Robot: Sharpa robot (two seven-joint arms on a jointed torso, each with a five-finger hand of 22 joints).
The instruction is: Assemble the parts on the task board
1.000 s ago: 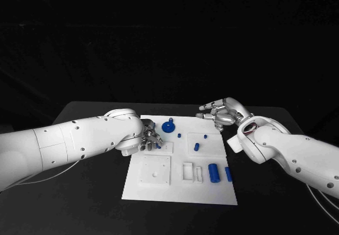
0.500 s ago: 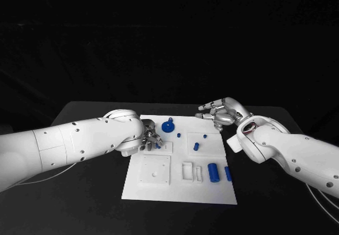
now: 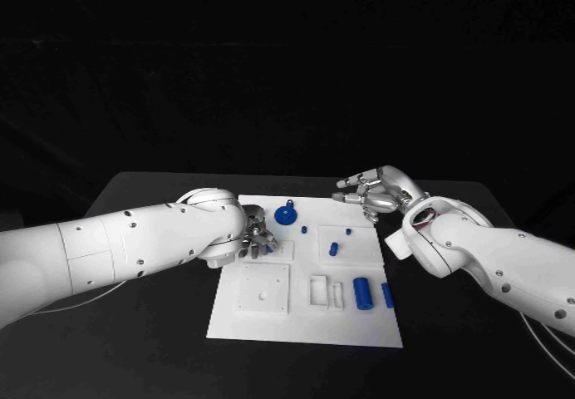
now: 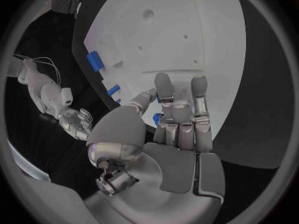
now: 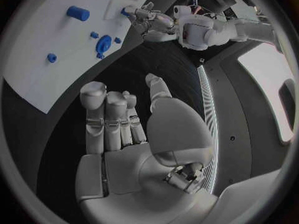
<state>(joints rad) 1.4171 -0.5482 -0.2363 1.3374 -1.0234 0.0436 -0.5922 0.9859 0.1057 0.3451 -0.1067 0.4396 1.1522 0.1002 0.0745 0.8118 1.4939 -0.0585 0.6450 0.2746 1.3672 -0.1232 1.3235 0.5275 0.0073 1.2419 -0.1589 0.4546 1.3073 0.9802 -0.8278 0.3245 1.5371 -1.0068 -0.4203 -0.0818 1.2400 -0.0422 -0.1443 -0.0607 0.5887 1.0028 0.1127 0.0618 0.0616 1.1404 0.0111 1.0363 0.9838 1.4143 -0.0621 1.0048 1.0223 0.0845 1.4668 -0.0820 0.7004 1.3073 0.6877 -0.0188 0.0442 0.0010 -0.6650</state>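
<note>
Black tabletop (image 3: 144,349) carries the white task board (image 3: 306,326), the landmark for all else. At its near right lie two blue cylinders (image 3: 362,293), long axes running near to far. Toward its far left edge the left hand (image 3: 255,238) reaches in, fingers curled over a small blue part (image 4: 157,118); whether it is pinched I cannot tell. Beyond, a round blue knob (image 3: 285,215) stands. Past the far right corner the right hand (image 3: 371,193) hovers, fingers apart, holding nothing, farther from that part.
</note>
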